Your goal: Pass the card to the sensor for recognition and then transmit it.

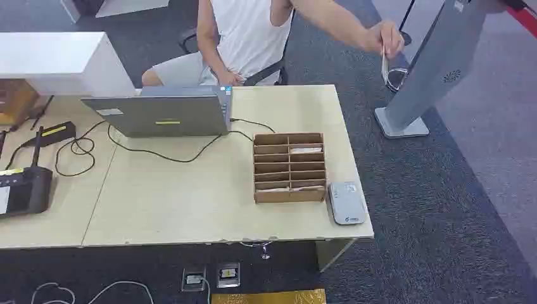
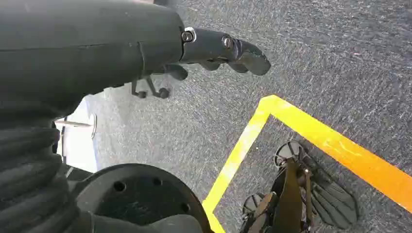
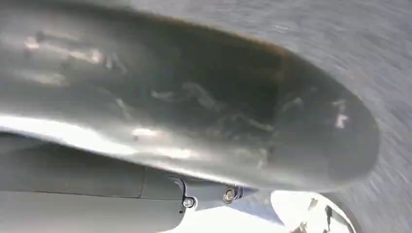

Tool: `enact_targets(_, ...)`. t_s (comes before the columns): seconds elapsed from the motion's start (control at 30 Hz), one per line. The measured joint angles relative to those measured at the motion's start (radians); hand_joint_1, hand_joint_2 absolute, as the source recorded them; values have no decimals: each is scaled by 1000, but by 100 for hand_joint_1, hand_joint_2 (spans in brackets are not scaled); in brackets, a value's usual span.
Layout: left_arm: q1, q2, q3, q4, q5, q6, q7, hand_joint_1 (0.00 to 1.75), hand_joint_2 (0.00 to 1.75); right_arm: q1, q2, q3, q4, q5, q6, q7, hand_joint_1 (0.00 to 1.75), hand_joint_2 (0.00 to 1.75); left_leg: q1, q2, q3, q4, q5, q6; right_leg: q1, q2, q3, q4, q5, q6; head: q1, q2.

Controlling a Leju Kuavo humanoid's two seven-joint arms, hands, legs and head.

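Card (image 1: 384, 65): thin, pale, upright, pinched in person's hand (image 1: 386, 38). Left hand (image 2: 214, 51) well apart, fingers extended, holding nothing; right hand's state unclear.

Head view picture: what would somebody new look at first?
Probably the person's hand at the top right, holding a card up beside the tall grey stand on the carpet. Next, the brown cardboard box of slots near the table's right end, with a small grey reader beside it.
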Motion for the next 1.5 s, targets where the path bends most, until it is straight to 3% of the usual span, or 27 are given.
enact_targets(0.03, 0, 0, 0, 0, 0, 0, 0, 0, 175, -1, -1, -1, 0, -2, -4, -2, 0, 0, 0, 0, 0, 0, 0, 0, 0, 0, 0, 0, 0, 0, 0, 0)
enact_targets(0.1, 0, 0, -6, 0, 0, 2, -11, 0, 175, -48, -40, -35, 1, -34, -84, -60, 0, 0, -1, 0, 0, 0, 1, 0, -1, 0, 0, 0, 0, 0, 0, 0)
enact_targets(0.13, -1, -1, -14, 0, 0, 4, -21, 0, 175, -107, -104, -82, 1, -45, -155, -123, 0, 0, -2, 0, 0, 0, 1, 1, -2, 0, 0, 0, 1, 0, 0, 0)
enact_targets(0.17, -1, -5, -21, 0, 0, 5, -21, 0, 175, -157, -167, -137, 1, -33, -180, -140, 0, 0, -2, -1, 0, 0, 1, 1, -2, -1, 0, 0, 1, 0, 0, 0)
enact_targets(0.2, -1, -6, -22, 0, 0, 5, -22, 0, 175, -167, -177, -151, 2, -19, -203, -159, 0, 175, -2, -1, -1, 0, 1, 1, -2, 0, 0, 0, 1, 0, 0, 0)
enact_targets(0.3, -2, -9, -22, 0, 0, 8, -29, 0, 175, -215, -217, -172, 4, 16, -247, -190, 0, 175, -2, -1, -1, 0, 1, 1, -2, 0, -1, 0, 1, 0, 0, 0)
enact_targets(0.53, -2, -14, -22, 1, 0, 8, -42, 0, 175, -347, -315, -192, 7, 75, -258, -161, 0, 175, -3, -1, -1, 1, 2, 2, -3, -1, 0, 0, 2, 1, -1, 0)
enact_targets(0.7, -2, -25, -22, 2, 0, 8, -42, 0, 175, -515, -391, -122, 9, 82, -259, -109, 0, 175, -4, -1, -2, 1, 3, 3, -4, -1, 0, 1, 3, 3, 0, 0)
enact_targets(0.83, -2, -32, -22, 3, 0, 8, -60, 0, 175, -698, -421, -3, 9, 86, -259, -81, 0, 175, -5, -1, -2, 1, 5, 3, -5, -1, -1, 1, 3, 3, 0, 0)
enact_targets(0.97, -2, -37, -22, 3, 0, 8, -60, 0, 175, -871, -417, 152, 9, 87, -260, -71, 0, 175, -4, -4, -4, 1, 6, 3, -5, -3, 0, 2, 4, 4, 0, 0)
enact_targets(1.17, -5, -39, -23, 3, 0, 8, -61, 0, 175, -1049, -340, 393, 8, 76, -243, -72, 0, 175, -3, -6, -3, 1, 7, 1, -4, -5, -1, 3, 4, 3, -1, 0)
enact_targets(1.23, -7, -39, -25, 3, 0, 8, -63, 0, 175, -1042, -292, 501, -27, 15, -164, -40, 0, 175, 0, -7, -1, 1, 7, 0, 0, -5, 0, 1, 4, 3, 2, 0)
enact_targets(1.27, -8, -39, -27, 3, 0, 8, -63, 0, 175, -1009, -276, 556, -56, -37, -86, 16, 0, 175, 1, -7, 2, 1, 7, 0, 2, -5, 1, 0, 4, 3, -1, 0)
enact_targets(1.3, -10, -39, -30, 3, 0, 8, -63, 0, 175, -962, -276, 611, -107, -138, 48, 124, 0, 175, 2, -10, 4, 3, 7, 0, 3, -6, 2, -4, 4, 3, -3, 0)
enact_targets(1.33, -10, -39, -31, 3, 0, 8, -63, 0, 0, -898, -293, 669, -167, -236, 180, 239, 0, 175, 3, -14, 4, 4, 7, 0, 5, -9, 5, -7, 4, 4, 0, 0)
enact_targets(1.37, -10, -39, -34, 3, 0, 8, -63, 0, 0, -827, -331, 742, -253, -354, 330, 389, 0, 175, 3, -18, 1, 5, 8, 1, 5, -15, 8, -7, 4, 4, 1, 0)
enact_targets(1.4, -7, -38, -39, 4, 0, 8, -63, 0, 0, -763, -370, 811, -349, -400, 398, 464, 0, 175, -1, -21, -6, 5, 9, 4, -1, -20, 5, -5, 4, 4, 5, 0)
enact_targets(1.43, -1, -38, -41, 4, 0, 8, -63, 0, 0, -723, -399, 878, -453, -413, 418, 473, 0, 175, -7, -19, -15, 5, 11, 5, -10, -16, -4, 2, 5, 6, 12, 0)
enact_targets(1.5, 5, -31, -42, 8, 3, 9, -63, 0, 0, -707, -406, 1003, -758, -423, 384, 468, 0, 175, -18, 12, -27, 3, 9, 4, -21, 16, -24, 12, 6, 7, 12, 0)
